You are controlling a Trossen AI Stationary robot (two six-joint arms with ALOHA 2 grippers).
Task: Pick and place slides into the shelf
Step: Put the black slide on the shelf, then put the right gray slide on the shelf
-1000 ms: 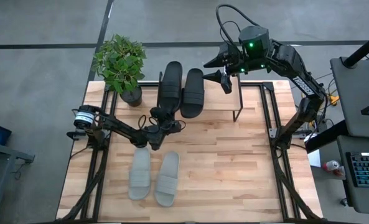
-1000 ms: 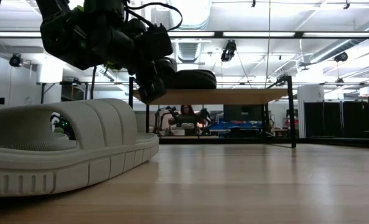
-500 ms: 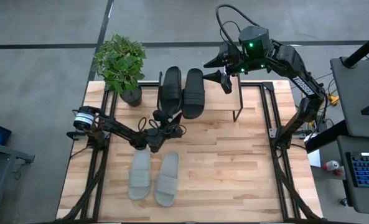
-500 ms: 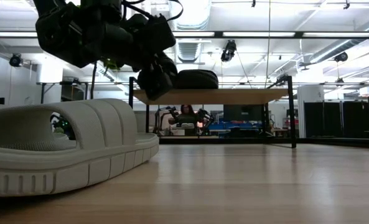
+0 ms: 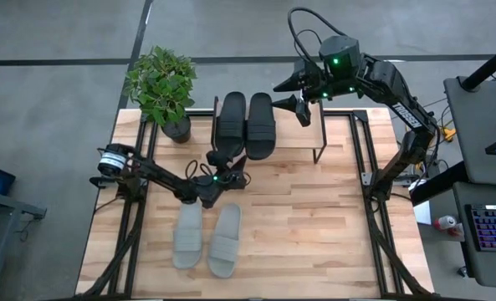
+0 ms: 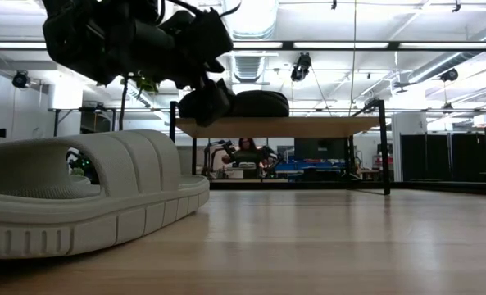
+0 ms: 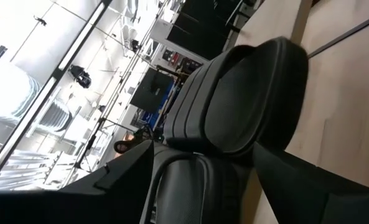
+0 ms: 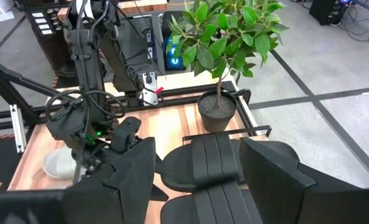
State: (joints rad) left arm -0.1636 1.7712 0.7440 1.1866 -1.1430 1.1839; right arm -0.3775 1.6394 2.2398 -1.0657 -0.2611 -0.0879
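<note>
Blk slides (image 5: 244, 124) side-by-side on shelf (image 5: 298, 140); L end effector (image 5: 222, 160) open, R (image 5: 299, 90) too.

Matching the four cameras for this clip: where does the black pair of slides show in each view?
High view: black pair side by side on the shelf, right of the plant.
Low view: a dark mound on the shelf plank, partly behind the left arm.
Left wrist view: fills the centre.
Right wrist view: bottom centre, between the fingers.
Shared landmark: the plant, in the high and right wrist views.
</note>
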